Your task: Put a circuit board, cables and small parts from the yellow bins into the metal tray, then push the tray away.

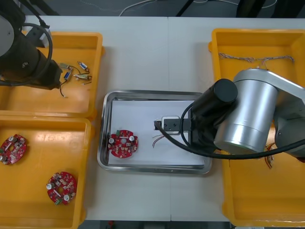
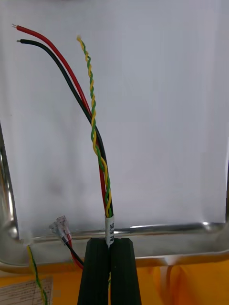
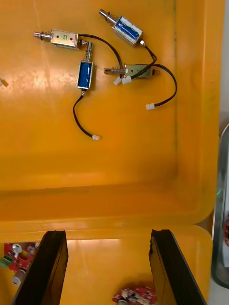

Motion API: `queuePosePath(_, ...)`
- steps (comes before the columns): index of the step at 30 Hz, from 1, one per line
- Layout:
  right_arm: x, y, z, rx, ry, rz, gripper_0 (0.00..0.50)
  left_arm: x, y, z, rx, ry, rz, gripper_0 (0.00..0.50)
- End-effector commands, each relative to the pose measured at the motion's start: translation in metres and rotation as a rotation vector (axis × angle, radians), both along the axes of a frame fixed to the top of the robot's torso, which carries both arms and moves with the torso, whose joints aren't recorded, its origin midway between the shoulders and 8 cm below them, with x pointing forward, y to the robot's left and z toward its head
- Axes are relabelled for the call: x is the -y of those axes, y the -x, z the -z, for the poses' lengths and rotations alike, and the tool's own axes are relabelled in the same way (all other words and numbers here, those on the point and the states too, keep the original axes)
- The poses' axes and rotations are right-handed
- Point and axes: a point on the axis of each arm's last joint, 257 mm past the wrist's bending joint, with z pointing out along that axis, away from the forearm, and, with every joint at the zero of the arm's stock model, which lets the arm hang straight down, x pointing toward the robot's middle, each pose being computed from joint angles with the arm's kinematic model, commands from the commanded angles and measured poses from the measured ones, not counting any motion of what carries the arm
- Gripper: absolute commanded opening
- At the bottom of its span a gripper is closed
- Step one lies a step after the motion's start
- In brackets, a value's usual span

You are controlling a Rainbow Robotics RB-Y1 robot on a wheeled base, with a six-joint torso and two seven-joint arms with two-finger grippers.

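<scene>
My right gripper (image 2: 110, 267) is shut on the white-sleeved end of a cable (image 2: 93, 124) of red, black and twisted yellow-green wires. The cable hangs out over the white inside of the metal tray (image 2: 167, 229). In the front view the right gripper (image 1: 158, 125) is over the tray's (image 1: 106, 143) middle, with the cable's wires (image 1: 159, 138) trailing below it. A red circuit board (image 1: 123, 143) lies in the tray's left part. My left gripper (image 3: 107, 269) stands open above the left bins, short of several small metal parts (image 3: 86, 74) with black leads.
The small metal parts (image 1: 78, 71) lie in the far left yellow bin (image 1: 96, 57). Two more circuit boards (image 1: 13, 149) (image 1: 61, 187) sit in the near left bin (image 1: 45, 125). A twisted cable (image 1: 255, 58) lies in the far right bin (image 1: 219, 43).
</scene>
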Motion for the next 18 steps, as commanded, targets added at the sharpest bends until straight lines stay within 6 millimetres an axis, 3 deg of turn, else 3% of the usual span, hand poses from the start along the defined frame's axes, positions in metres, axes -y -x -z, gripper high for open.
queuePosePath(1, -0.030, -0.005, 0.008, 0.023, 0.013, -0.087, 0.000, -0.023, -0.021, -0.028, 0.073, 0.016, -0.063, 0.500)
queuePosePath(10, -0.053, 0.007, 0.047, -0.025, 0.032, -0.165, 0.000, -0.030, -0.031, -0.011, 0.038, 0.046, -0.079, 0.500)
queuePosePath(18, -0.054, 0.012, 0.060, -0.049, 0.055, -0.175, 0.010, -0.039, -0.034, -0.002, 0.016, 0.049, -0.098, 0.500)
